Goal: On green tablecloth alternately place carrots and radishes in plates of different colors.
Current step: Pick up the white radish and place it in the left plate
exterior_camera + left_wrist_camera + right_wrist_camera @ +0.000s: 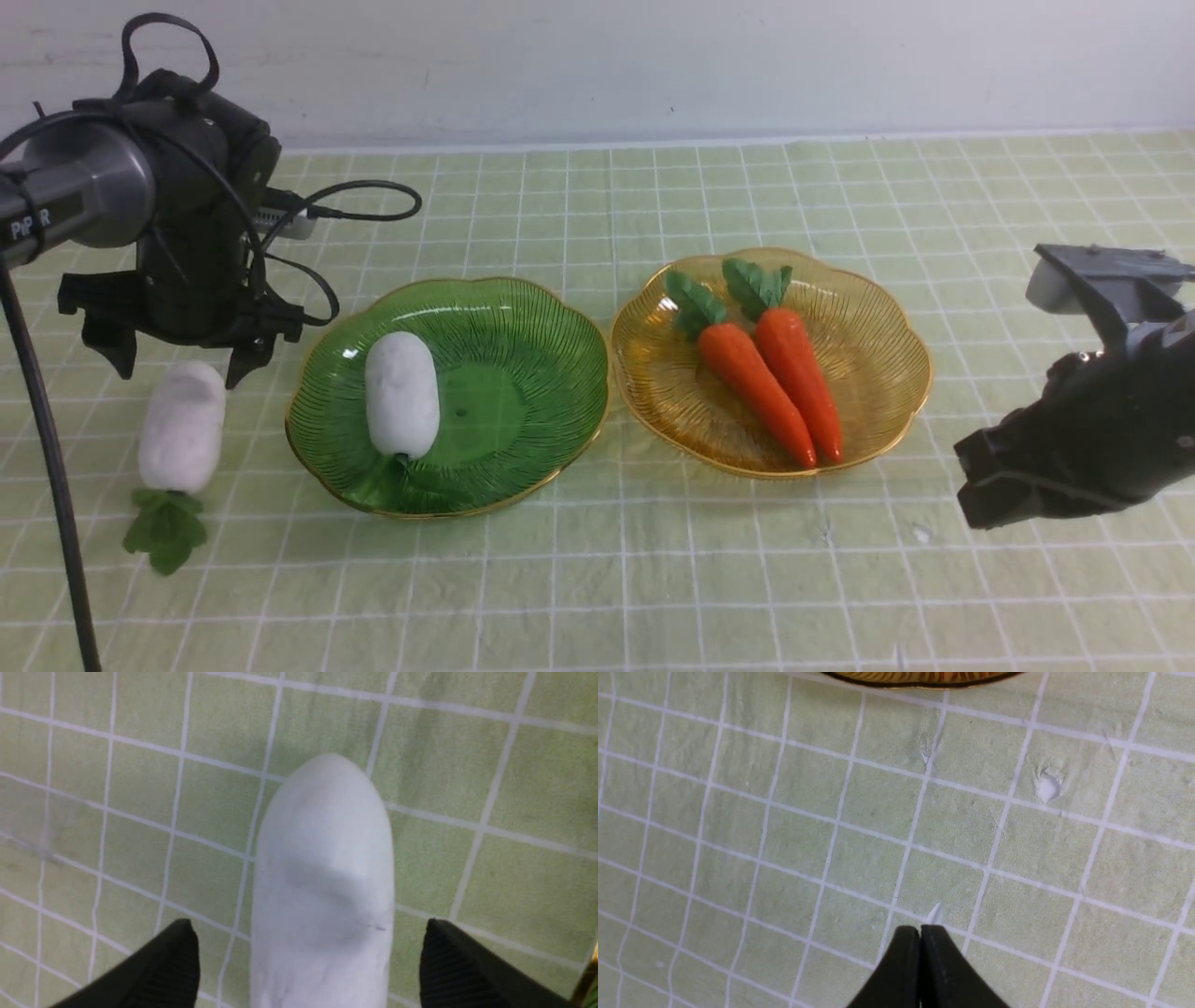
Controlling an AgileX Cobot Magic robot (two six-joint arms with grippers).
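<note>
Two orange carrots lie side by side in the amber plate. One white radish lies in the green plate. A second radish lies on the green tablecloth left of the green plate; it also shows in the left wrist view. My left gripper is open, hovering just above this radish's far end with a finger on each side, not touching. My right gripper is shut and empty, low over the cloth to the right of the amber plate; its closed fingertips show in the right wrist view.
The amber plate's rim shows at the edge of the right wrist view. A white wall bounds the far side. A black cable hangs at the left. Small wrinkles mark the cloth.
</note>
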